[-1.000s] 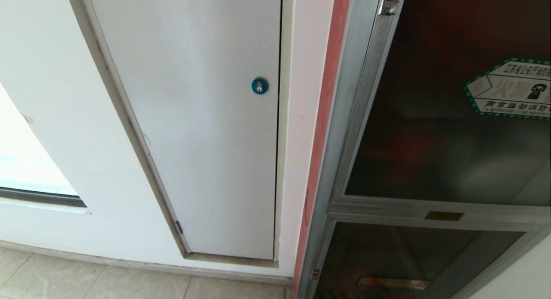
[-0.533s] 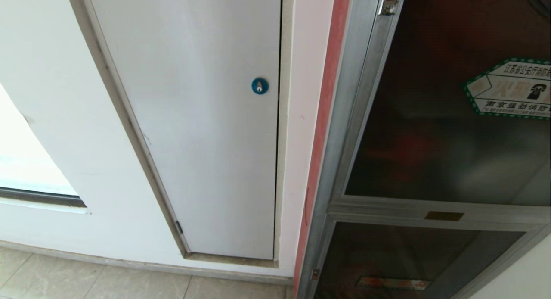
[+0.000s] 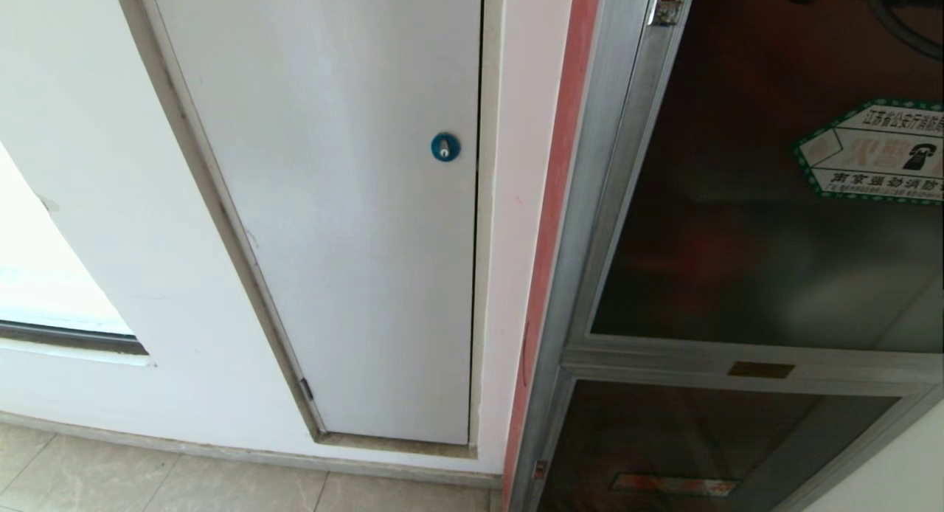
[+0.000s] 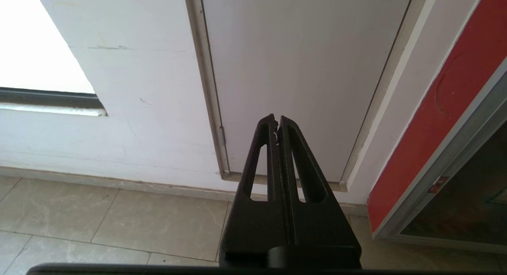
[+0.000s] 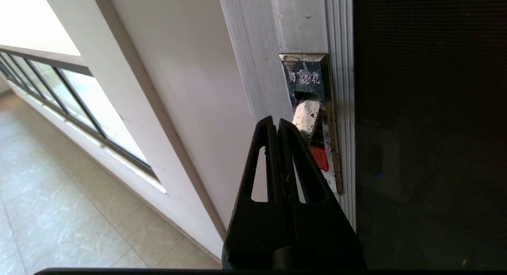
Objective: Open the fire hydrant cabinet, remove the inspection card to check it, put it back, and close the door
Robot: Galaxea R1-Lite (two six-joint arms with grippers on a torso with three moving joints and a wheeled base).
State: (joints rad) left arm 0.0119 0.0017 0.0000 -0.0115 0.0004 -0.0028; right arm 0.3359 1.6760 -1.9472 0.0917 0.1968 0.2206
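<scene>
Standing close to the wall, the robot has its right pincer (image 5: 276,124) raised to the silver frame of the fire hydrant cabinet (image 3: 590,202), fingers pressed together with nothing between them. Their tips sit just beside the metal latch (image 5: 309,108) set into the frame of the door (image 3: 737,202), right by its small pale handle with a red tab under it; whether they actually touch the handle I can't quite make out from here. The door looks shut, its dark glass carrying the green-bordered hexagonal sticker (image 3: 874,152) toward the right, and a smaller lower glass panel (image 3: 700,438) sits beneath it behind a silver crossbar. Red edging (image 3: 554,202) runs down the cabinet's left side against the white wall.

The left pincer (image 4: 277,122) hangs low, also closed together and empty, aimed at the foot of the plain white panel door (image 3: 346,202) with its blue lock (image 3: 445,147), above the pale tiled floor (image 4: 99,215). A window (image 5: 71,96) lies farther along the wall on the left. The inspection card is nowhere in sight from where I stand
</scene>
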